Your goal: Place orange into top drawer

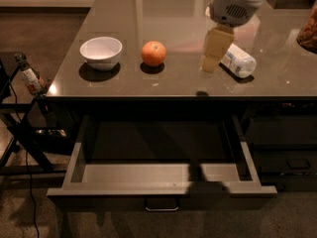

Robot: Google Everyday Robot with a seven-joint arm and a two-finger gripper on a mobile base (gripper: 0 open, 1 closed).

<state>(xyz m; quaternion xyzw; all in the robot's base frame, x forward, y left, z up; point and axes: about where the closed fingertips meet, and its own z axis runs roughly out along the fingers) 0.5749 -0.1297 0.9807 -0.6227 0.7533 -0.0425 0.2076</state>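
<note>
The orange point(153, 53) sits on the glossy grey counter point(163, 81), right of a white bowl point(101, 52). The top drawer point(161, 182) is pulled open below the counter's front edge; its inside is dark and its loop handle point(161, 206) is at the centre of the front panel. My gripper point(211, 62) hangs from the white wrist at the upper right, above the counter, roughly a hand's width to the right of the orange and apart from it. It holds nothing that I can see.
A white plastic bottle point(238, 60) lies on its side just right of the gripper. A jar point(308, 31) stands at the right edge. A black stand with a cable and a small bottle point(30, 78) is at the left of the counter.
</note>
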